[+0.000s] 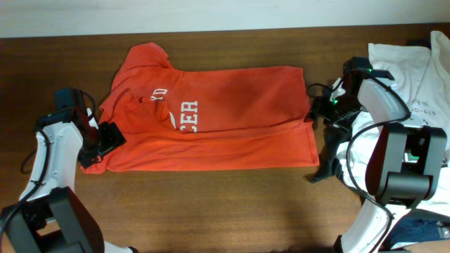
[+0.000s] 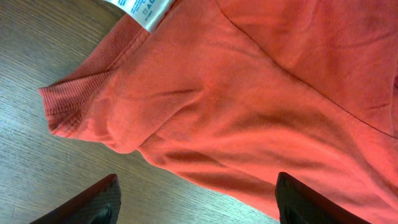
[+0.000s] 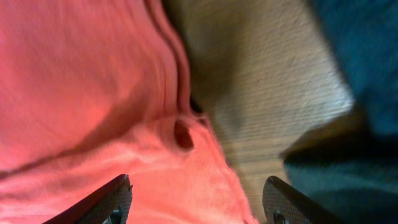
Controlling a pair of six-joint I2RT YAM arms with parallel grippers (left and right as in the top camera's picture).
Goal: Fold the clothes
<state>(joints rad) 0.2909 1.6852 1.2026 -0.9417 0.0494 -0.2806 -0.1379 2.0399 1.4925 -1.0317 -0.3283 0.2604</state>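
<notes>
Placement suits a fold, we judge: left gripper (image 1: 107, 138) at nine o'clock of the orange-red T-shirt (image 1: 225, 116), right gripper (image 1: 316, 111) at three, both spread empty; shirt lies flat on the table (image 1: 211, 207).

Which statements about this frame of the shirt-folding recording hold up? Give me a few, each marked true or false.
1. The orange-red T-shirt lies spread on the table with its white lettering facing up. True.
2. The left gripper is shut on the shirt. False: its fingers stand wide apart and hold nothing.
3. A white T-shirt lies at the right side of the scene. True.
4. The right gripper hangs over the white T-shirt. False: it is open and sits over the edge of the orange-red T-shirt.
5. The sewn-in label shows in the right wrist view. False: the label shows in the left wrist view.
</notes>
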